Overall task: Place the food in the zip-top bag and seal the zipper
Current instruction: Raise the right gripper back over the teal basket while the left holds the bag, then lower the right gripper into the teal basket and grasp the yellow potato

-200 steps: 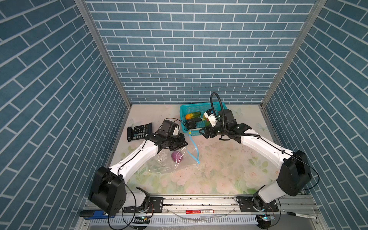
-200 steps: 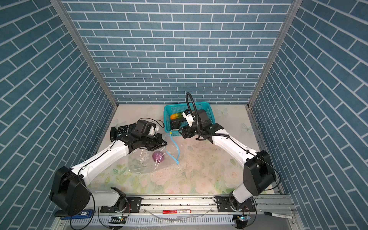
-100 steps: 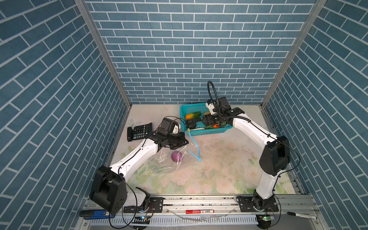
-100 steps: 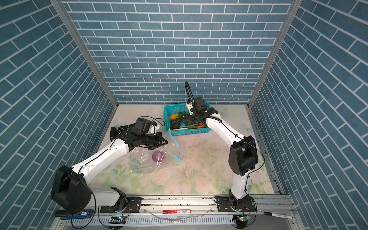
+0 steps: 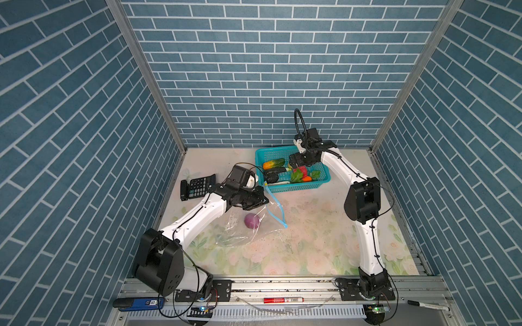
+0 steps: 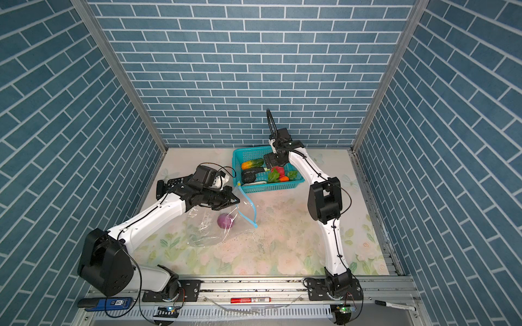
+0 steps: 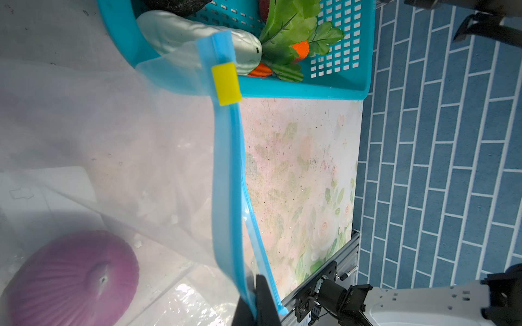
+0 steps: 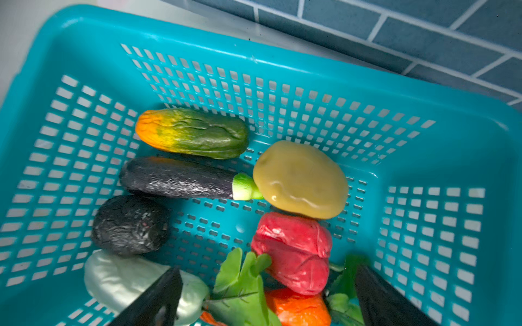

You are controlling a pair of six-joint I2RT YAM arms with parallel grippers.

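Tabletop (image 5: 310,225): right hand (image 5: 295,165) above basket (image 5: 299,187)

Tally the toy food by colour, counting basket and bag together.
Purple: onion, in the bag: 1
Dark: eggplant, black lump: 2
Orange-green: ridged piece: 1
Yellow: smooth lump: 1
Red: wrinkled piece: 1
White: pale piece: 1
Orange: carrot: 1
Total: 8

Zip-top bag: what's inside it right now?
Only the purple onion shows through the clear zip-top bag. The left gripper, shut on the zipper, and its arm cover the bag's far corner in both top views, so that part is unchecked.
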